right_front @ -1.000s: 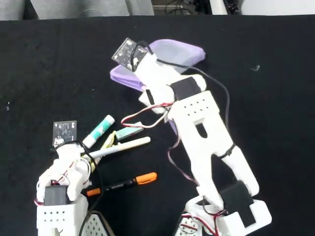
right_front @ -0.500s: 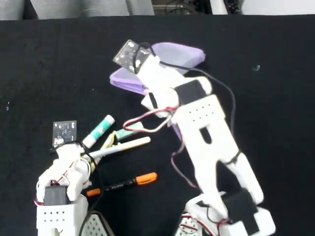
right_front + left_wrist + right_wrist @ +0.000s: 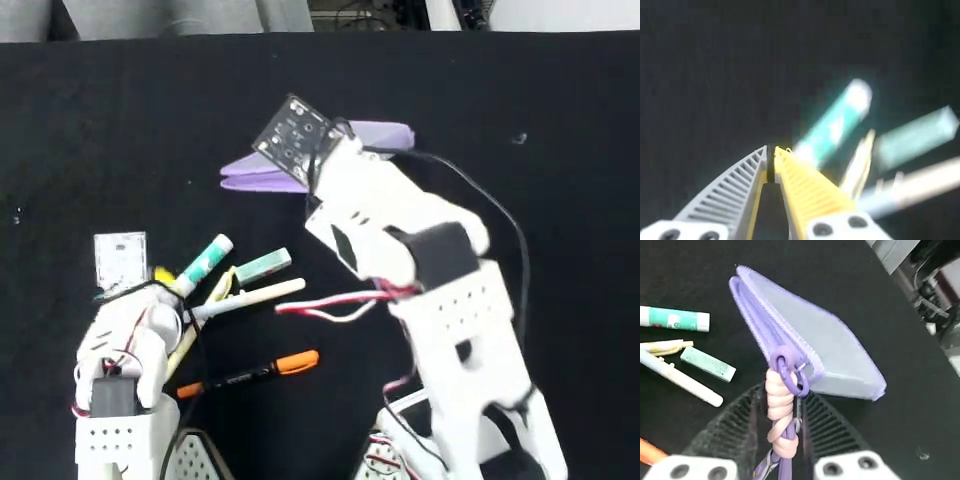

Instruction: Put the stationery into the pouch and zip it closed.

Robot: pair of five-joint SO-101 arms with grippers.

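Black table [image 3: 560,150] | right gripper [image 3: 784,392] pinching pull cord [image 3: 780,412] of pouch [image 3: 825,350] | left gripper [image 3: 771,150] pressed together beside glue stick [image 3: 837,125]

A black table [image 3: 560,200] carried everything. A purple pouch [image 3: 250,172] sat at upper centre. At lower left, a green-and-white glue stick [image 3: 203,260], a green eraser [image 3: 264,266], a yellow pen [image 3: 218,285] and a white pen [image 3: 255,296] lay clustered, with an orange marker [image 3: 255,371] just below them.

Plain black table top [image 3: 560,110]
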